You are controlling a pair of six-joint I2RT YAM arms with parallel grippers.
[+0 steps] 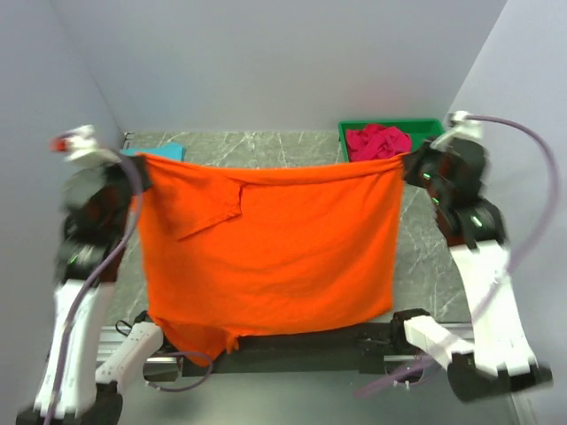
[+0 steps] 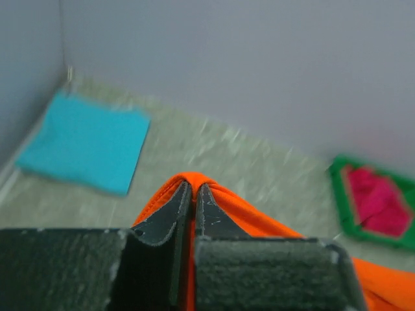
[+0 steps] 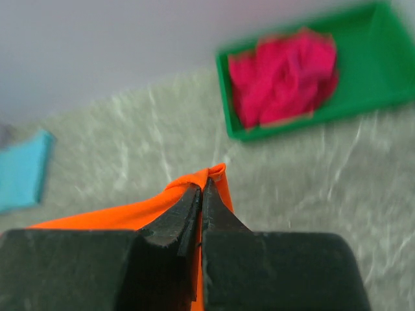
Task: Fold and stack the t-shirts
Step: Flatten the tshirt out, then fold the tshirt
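Both arms hold the orange tee [image 1: 266,257] up in the air, spread like a curtain above the table [image 1: 266,146]. The left gripper [image 2: 193,194] is clamped on one top corner and the right gripper [image 3: 202,191] on the other. A blue tee [image 2: 84,142] lies folded at the back left. A pink tee [image 3: 282,74] sits crumpled in the bin [image 3: 382,39]. This looks like the spreading step. Next the cloth needs lowering flat and taut, ready to fold.

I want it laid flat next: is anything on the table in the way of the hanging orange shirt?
Nothing visible. The orange shirt hangs spread out; the folded blue shirt lies back left, the pink shirt in the bin back right, bare table between. Whatever lies under the hanging one is hidden from above.
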